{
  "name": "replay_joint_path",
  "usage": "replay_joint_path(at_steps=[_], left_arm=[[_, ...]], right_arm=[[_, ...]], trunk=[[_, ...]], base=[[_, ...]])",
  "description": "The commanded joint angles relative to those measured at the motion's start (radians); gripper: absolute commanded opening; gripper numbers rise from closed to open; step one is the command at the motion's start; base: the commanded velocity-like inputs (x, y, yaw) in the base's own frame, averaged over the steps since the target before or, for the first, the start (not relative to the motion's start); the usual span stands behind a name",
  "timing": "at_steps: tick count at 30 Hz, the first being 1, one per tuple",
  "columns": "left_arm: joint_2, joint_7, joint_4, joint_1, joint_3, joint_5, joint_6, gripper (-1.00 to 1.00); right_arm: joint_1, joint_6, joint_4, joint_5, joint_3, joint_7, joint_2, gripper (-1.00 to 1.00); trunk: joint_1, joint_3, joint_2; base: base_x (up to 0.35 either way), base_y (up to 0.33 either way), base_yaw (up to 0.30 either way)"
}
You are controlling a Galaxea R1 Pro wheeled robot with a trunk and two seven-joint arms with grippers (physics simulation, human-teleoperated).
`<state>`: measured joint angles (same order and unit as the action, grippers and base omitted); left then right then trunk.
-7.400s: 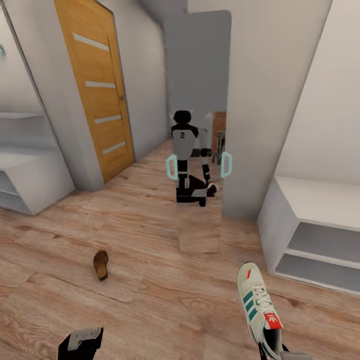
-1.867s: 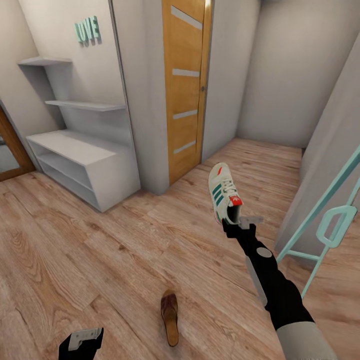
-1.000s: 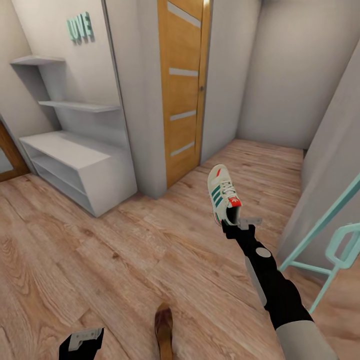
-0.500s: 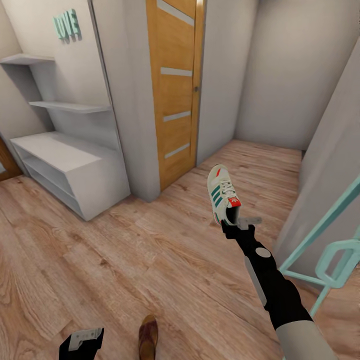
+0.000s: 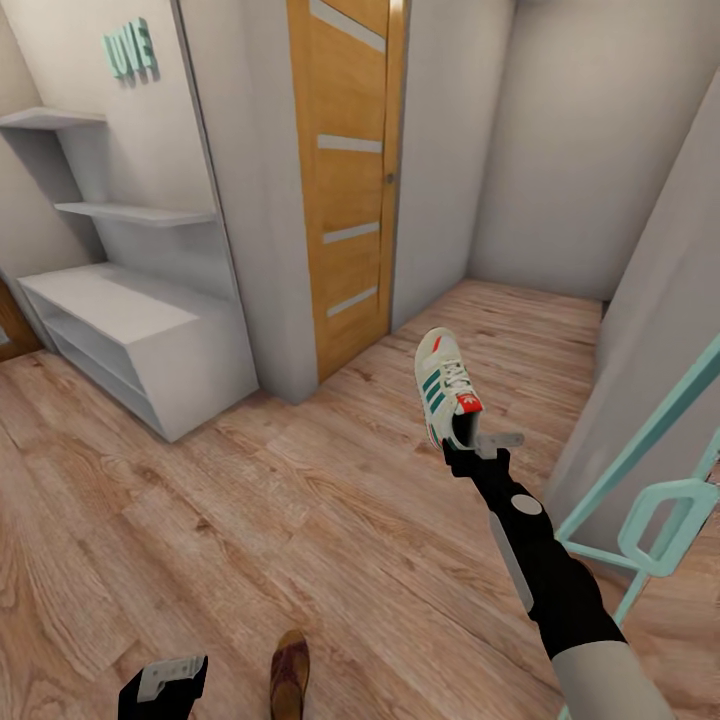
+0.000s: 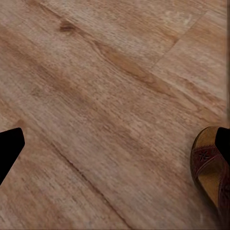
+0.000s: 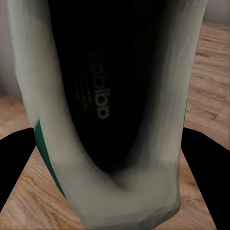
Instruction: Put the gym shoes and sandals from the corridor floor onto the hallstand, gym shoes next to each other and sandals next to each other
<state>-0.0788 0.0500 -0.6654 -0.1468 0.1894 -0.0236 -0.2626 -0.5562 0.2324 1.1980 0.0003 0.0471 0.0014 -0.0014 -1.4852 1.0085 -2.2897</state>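
Head view: your right gripper (image 5: pixel 478 447) is raised over the corridor floor (image 5: pixel 250 520) at the end of the extended right arm (image 5: pixel 540 560), clamped on the heel of one gym shoe (image 5: pixel 446 385). The shoe points toe-up and away from you, its green stripes and red tongue label visible, and it hangs in the air clear of the planks. Take the orange door (image 5: pixel 345 170) as your landmark. The held shoe sits in front of the door and slightly to its right, nearer to you. The hallstand (image 5: pixel 130 330) stands well to the left of the door, beyond a grey wall pier (image 5: pixel 250 200); its low bench, two open shelf rows and two floating shelves (image 5: pixel 100 165) carry no shoes that can be seen, and teal letters (image 5: pixel 130 48) hang on the wall above. One sandal (image 5: pixel 289 675) lies on the floor far in front of the door, close to your base, just beside your left gripper (image 5: pixel 165 680). A teal frame (image 5: pixel 660 500) leans at the right of the door, near the right arm. Right wrist view: the gym shoe's (image 7: pixel 110 105) dark lining and white collar lie between the black fingers (image 7: pixel 14 163). Left wrist view: the sandal's (image 6: pixel 213 167) patterned strap and tan footbed rest on the floor (image 6: pixel 96 96), apart from one dark fingertip (image 6: pixel 9 148); you cannot tell whether the left gripper stands open or closed.
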Motion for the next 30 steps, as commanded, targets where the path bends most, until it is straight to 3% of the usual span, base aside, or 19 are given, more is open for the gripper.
replay_joint_path(at_steps=[1, 10, 11, 13, 23, 30], left_arm=[[0.001, 0.005, 0.0, 0.0, 0.004, -0.002, -0.003, 1.0], [0.001, 0.006, 0.0, 0.0, -0.001, -0.008, -0.001, 1.0], [0.042, 0.006, -0.011, -0.012, -0.009, -0.016, 0.01, 1.0], [0.064, -0.003, -0.01, -0.016, -0.012, -0.02, 0.014, 1.0], [0.099, -0.105, -0.006, -0.044, -0.014, -0.022, 0.016, 1.0], [0.103, -0.122, -0.011, -0.059, -0.014, -0.048, 0.015, 1.0]], right_arm=[[0.0, 0.005, 0.001, 0.0, 0.0, 0.0, 0.0, -1.0], [-0.001, 0.007, 0.003, 0.0, 0.0, 0.0, 0.0, -1.0], [-0.001, 0.007, -0.001, 0.0, 0.0, 0.0, 0.0, -1.0], [0.0, 0.007, 0.001, 0.0, 0.0, 0.0, 0.0, -1.0], [0.0, 0.008, 0.005, 0.002, -0.004, 0.0, -0.001, -1.0], [0.0, 0.008, 0.005, 0.004, -0.003, -0.001, -0.002, -1.0]], trunk=[[0.0, 0.001, 0.0], [0.0, 0.001, 0.0], [0.0, 0.001, 0.0], [0.0, 0.001, 0.0], [0.0, 0.001, 0.0], [0.0, 0.001, 0.0]], base=[[0.0, -0.109, 0.0], [0.0, -0.016, 0.0], [0.0, 0.0, 0.0], [0.0, 0.0, 0.0], [0.0, 0.0, 0.0], [-0.017, 0.0, 0.0]])
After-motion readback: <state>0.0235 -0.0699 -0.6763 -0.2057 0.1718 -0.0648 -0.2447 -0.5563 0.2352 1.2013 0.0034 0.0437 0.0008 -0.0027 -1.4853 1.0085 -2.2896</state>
